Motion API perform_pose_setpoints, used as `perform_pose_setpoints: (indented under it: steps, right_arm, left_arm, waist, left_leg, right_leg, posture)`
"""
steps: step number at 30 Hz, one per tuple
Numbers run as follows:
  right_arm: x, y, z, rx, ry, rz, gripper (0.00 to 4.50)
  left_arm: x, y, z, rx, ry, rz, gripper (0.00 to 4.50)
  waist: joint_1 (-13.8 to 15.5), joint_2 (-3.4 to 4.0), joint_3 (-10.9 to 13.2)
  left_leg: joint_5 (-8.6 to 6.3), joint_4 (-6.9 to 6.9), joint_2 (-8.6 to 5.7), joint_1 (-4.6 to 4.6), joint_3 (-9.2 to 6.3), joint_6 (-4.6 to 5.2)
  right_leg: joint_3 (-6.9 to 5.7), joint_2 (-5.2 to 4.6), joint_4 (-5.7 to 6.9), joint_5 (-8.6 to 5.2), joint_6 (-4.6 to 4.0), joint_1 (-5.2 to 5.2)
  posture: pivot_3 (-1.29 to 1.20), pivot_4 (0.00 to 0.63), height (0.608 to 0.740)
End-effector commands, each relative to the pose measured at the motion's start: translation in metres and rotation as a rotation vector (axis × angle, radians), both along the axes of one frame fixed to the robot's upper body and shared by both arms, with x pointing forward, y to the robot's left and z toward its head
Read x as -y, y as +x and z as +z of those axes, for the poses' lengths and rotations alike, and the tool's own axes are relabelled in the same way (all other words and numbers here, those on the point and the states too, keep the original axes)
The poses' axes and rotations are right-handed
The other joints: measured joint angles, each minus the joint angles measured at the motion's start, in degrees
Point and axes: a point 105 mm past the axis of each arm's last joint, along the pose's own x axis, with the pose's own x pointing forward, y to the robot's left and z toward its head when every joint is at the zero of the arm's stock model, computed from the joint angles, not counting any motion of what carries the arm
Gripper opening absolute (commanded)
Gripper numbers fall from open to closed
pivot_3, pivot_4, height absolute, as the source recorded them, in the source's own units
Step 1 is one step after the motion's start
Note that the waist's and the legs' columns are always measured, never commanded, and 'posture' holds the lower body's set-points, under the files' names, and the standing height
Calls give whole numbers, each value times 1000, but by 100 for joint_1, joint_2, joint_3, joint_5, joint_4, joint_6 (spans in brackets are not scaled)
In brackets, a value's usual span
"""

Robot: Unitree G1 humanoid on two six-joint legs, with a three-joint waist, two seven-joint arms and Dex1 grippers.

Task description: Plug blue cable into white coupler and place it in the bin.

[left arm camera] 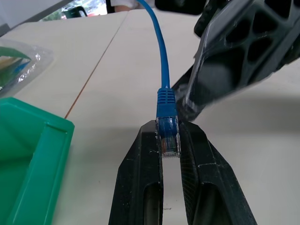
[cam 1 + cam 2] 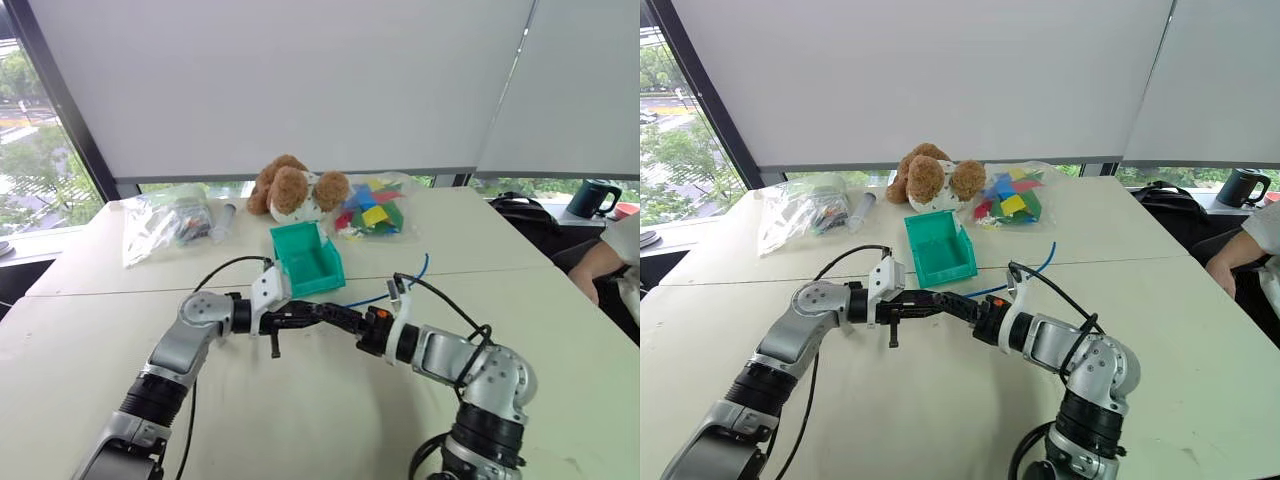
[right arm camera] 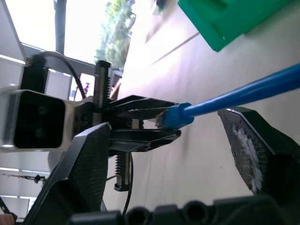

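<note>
Cable (image 1: pixel 162 70), one, thin and bright blue, is pinched at its clear plug end between the two black fingers of the left gripper (image 1: pixel 169 140), which is clenched on the plug. In the left wrist view the plug is seen held along the fingers, its ribbed blue boot pointing away from the wrist, and the cord runs on toward the upper middle of that frame. In the left eye view the cable's long axis is seen running from the frame's centre toward the upper right, over the table (image 2: pixel 120 340), with its far end curling up at right of centre.

The right gripper (image 3: pixel 164 136) is spread wide, its two black fingers set on either side of the cord just behind the plug; whether they touch the cord cannot be told. The fingers are of matt black plastic with ribbed, cut-out faces. The two grippers are met tip to tip at the centre of the left eye view, raised above the table.

One bin (image 2: pixel 305 258), teal-green, boxy, of smooth plastic with a lowered front lip, is set just above the grippers in that frame. Behind it one brown plush dog (image 2: pixel 290 187) is seen, with one clear bag of coloured blocks (image 2: pixel 372 210) to its right and one clear bag (image 2: pixel 160 222) at upper left. The table is off-white and smooth.
</note>
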Motion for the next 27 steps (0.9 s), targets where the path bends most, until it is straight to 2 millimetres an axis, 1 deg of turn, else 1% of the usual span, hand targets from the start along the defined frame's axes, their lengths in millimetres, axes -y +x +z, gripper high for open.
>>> perform_pose_setpoints:
  steps: [1,5,7,8,9,10,11,12,14,22,24,25,27]
  right_arm:
    - [-9,2,11,10,65,7,3987]
    - [-9,2,12,4,71,4,3987]
    - [-10,2,12,6,70,9,3452]
    - [-10,1,12,6,69,12,3127]
    - [-11,1,12,7,69,14,2690]
    - [-11,0,12,8,69,17,2083]
    - [-12,0,12,10,68,20,1640]
    - [-13,-1,12,11,66,24,1020]
    - [-14,-2,12,12,66,30,29]
    - [-18,-4,16,27,55,46,29]
    - [-17,-2,19,34,58,42,0]
    - [-17,-1,21,40,60,41,0]
    - [-16,1,25,54,60,37,0]
  left_arm:
    - [-1,-2,10,37,-14,0,24]
    - [-1,-4,8,35,-4,0,24]
    - [-2,-4,7,34,-2,1,0]
    - [-2,-5,7,33,-2,2,0]
    - [-2,-5,6,33,-1,3,0]
    - [-2,-5,5,32,1,3,0]
    - [-2,-5,4,32,2,4,0]
    - [-3,-4,3,31,3,6,0]
    - [-3,-3,2,31,2,9,0]
    - [-6,2,-2,26,-12,35,0]
    - [-12,-1,-3,-10,-15,37,1004]
    - [-15,-2,-3,-15,-12,46,1299]
    - [-26,-2,-1,-6,-1,86,2293]
  waist:
    - [-5,0,0]
    - [-30,1,0]
    - [-33,1,0]
    - [-33,1,0]
    - [-32,1,1]
    - [-30,1,1]
    - [-26,1,1]
    - [-25,1,1]
    - [-25,1,1]
    - [-27,1,1]
    - [-29,1,1]
    - [-39,2,1]
    - [-86,2,1]
  left_leg:
    - [0,0,-1,0,0,0]
    - [0,-2,-1,-1,0,0]
    - [0,-4,0,0,0,0]
    - [0,-5,1,1,0,1]
    - [0,-5,1,1,-1,0]
    - [0,-5,1,1,-1,1]
    - [0,-5,1,0,-1,1]
    - [0,-5,1,-1,-1,0]
    - [0,-5,1,-2,0,1]
    - [0,-5,1,-7,-1,1]
    - [0,-5,1,-10,-1,1]
    - [0,-5,1,-11,-2,1]
    - [0,-6,2,-13,-1,1]
  right_leg:
    - [0,0,0,0,0,0]
    - [0,1,0,0,0,-2]
    - [1,2,0,0,0,-3]
    - [1,2,0,0,0,-3]
    - [1,3,0,0,0,-3]
    - [1,3,0,0,0,-3]
    - [1,3,0,0,0,-3]
    - [0,3,0,0,0,-3]
    - [0,2,-1,0,0,-4]
    - [0,2,-3,0,0,-8]
    - [0,2,-3,0,0,-10]
    - [0,2,-4,0,0,-11]
    - [1,3,-4,-1,0,-15]
  posture:
    - [0,150,740]
    - [0,150,740]
    - [0,150,740]
    - [0,150,740]
    - [0,150,740]
    - [0,150,740]
    - [0,150,740]
    - [0,150,740]
    - [0,150,740]
    - [0,150,740]
    - [0,150,740]
    - [0,150,740]
    - [0,150,740]
